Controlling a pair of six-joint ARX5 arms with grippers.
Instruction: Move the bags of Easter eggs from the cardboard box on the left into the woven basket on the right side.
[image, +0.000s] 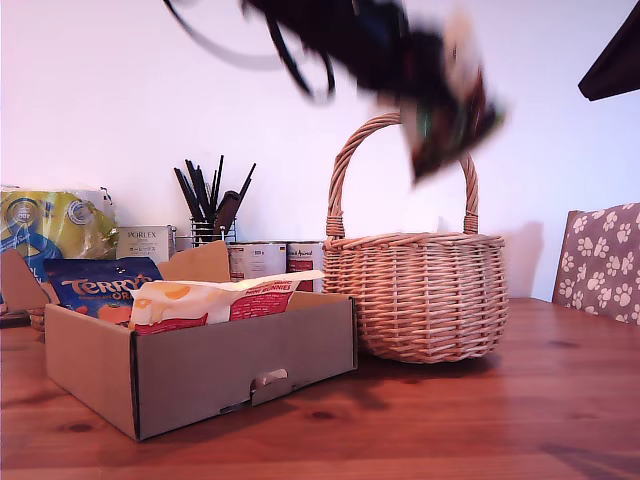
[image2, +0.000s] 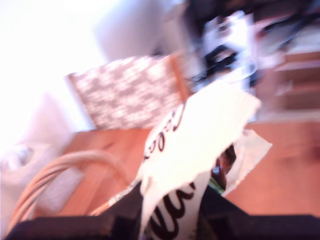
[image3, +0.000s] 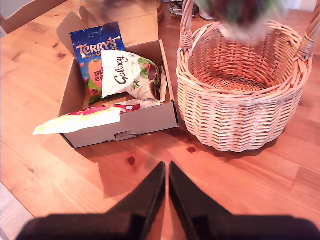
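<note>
Exterior view: my first gripper (image: 450, 110) motion-blurred above woven basket (image: 415, 295), clamping white bag with dark print (image2: 185, 165); label mostly unreadable. My second gripper (image3: 166, 175) jaws pressed together, empty. Three bags remain in cardboard box (image3: 125, 125) beside basket.

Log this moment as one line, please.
first gripper: holds white bag above basket | second gripper: shut, over table | box: three bags | basket: empty
</note>
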